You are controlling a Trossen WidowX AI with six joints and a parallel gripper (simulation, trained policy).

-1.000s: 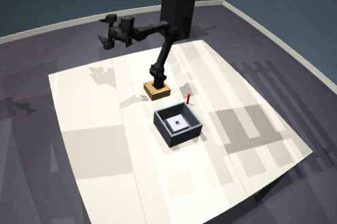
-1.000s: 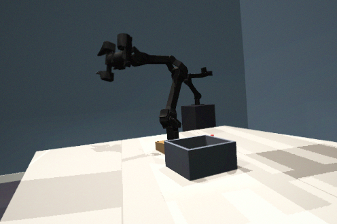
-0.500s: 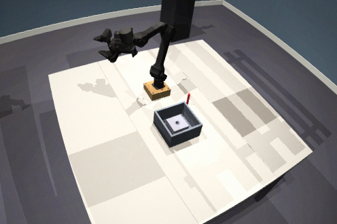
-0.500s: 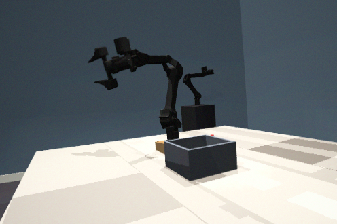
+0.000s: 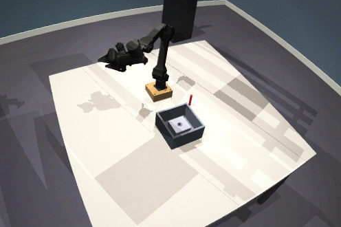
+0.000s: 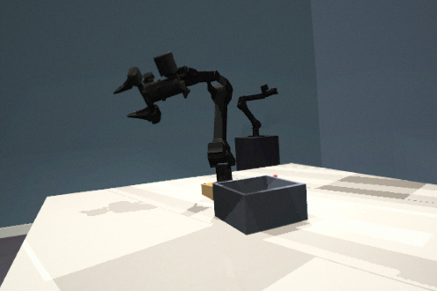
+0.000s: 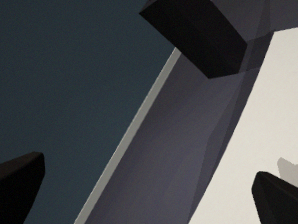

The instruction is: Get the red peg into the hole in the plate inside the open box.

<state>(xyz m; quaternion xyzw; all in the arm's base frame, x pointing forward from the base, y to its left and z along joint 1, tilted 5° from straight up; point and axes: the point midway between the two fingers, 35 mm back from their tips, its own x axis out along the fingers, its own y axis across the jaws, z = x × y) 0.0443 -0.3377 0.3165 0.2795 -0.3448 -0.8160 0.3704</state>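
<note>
Top view: looks down on the end effector (image 5: 102, 63) (image 6: 122, 105) (image 7: 150, 165), spread wide with nothing between its fingers, in line with the edge running from the left corner to the far corner of the surface (image 5: 124, 150) (image 6: 132, 236) (image 7: 250, 140). Shows the red peg (image 5: 190, 100) (image 6: 275, 175) standing about upright on the surface, outside the open box (image 5: 188, 138) (image 6: 275, 205) and just beside its far corner, well in from every edge. Also shows the pale square plate (image 5: 174, 122) at the box's bottom, its round hole unfilled, and the wooden base block (image 5: 163, 96) (image 6: 207, 191) under the arm (image 5: 163, 53) (image 6: 220, 117), near the box.

Exterior view: finds the end effector raised high above the surface, towards the left corner's side, well apart from the peg. Reveals just a red speck of the peg behind the box's rim; hides the plate behind the walls.

Wrist view: puts a dark fingertip low on each side, far apart. Takes in a corner of the surface at upper right and the black pedestal (image 5: 177, 12) (image 6: 257, 152) (image 7: 200, 40) beyond.
</note>
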